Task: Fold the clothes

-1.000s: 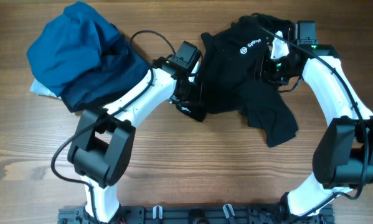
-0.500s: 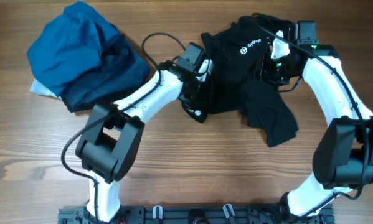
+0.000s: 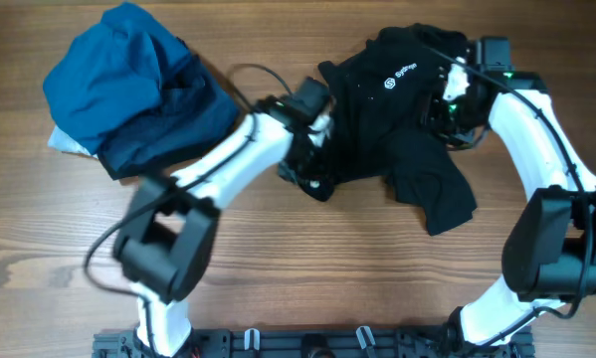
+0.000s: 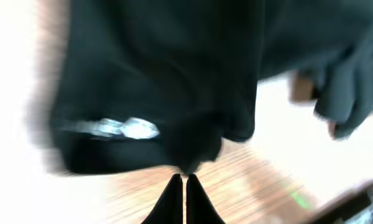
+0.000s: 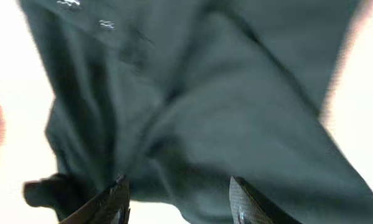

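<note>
Upper left of the frame: a bundle of garments, with a bright-blue piece (image 3: pixel 113 60) heaped on top and a navy piece (image 3: pixel 173 119) spreading out beneath it toward the centre. A small white item (image 3: pixel 63 143) shows at the bundle's lower left edge, mostly hidden. All of it lies on a brown wood-grain tabletop (image 3: pixel 327 264).

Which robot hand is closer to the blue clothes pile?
Left. The left gripper is at the shirt's edge that faces the blue pile. The right gripper is at the shirt's opposite side, farther away.
</note>
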Controlling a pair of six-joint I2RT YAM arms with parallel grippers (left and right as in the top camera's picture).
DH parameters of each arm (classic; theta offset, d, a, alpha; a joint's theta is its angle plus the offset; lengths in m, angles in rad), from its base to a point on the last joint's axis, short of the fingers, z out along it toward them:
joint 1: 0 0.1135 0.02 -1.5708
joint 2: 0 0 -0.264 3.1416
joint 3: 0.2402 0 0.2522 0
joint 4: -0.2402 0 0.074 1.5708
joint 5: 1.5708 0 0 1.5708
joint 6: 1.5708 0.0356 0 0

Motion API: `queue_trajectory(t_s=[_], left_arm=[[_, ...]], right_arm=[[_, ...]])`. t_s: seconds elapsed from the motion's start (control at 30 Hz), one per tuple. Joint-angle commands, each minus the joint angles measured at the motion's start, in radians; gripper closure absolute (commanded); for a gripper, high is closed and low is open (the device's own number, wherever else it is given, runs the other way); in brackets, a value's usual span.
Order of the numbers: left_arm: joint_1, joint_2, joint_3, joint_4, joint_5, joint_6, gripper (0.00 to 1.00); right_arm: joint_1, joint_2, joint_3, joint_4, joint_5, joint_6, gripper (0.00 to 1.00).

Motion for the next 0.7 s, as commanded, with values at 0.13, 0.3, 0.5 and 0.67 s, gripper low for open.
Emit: queue_trajectory(t_s=[0.13, 0.3, 0.5, 0.67], left_arm=[[0.124, -0.238, 0.048, -0.011, -0.146, 0.006, 0.85], [0.048, -0.162, 0.016, -0.004, -0.093, 0.031, 0.44], [0.009, 0.016, 0.014, 0.041, -0.149, 0.031, 0.48], [0.005, 0.087, 0.014, 0.112, -0.05, 0.032, 0.63]], right_arm=[[-0.156, -0.031, -0.099, -0.043, 0.12, 0.033, 0.21], [-0.214, -0.031, -0.198, -0.068, 0.124, 0.045, 0.16], [-0.249, -0.031, -0.207, -0.135, 0.021, 0.003, 0.16], [-0.249, -0.031, -0.207, -0.135, 0.021, 0.003, 0.16]])
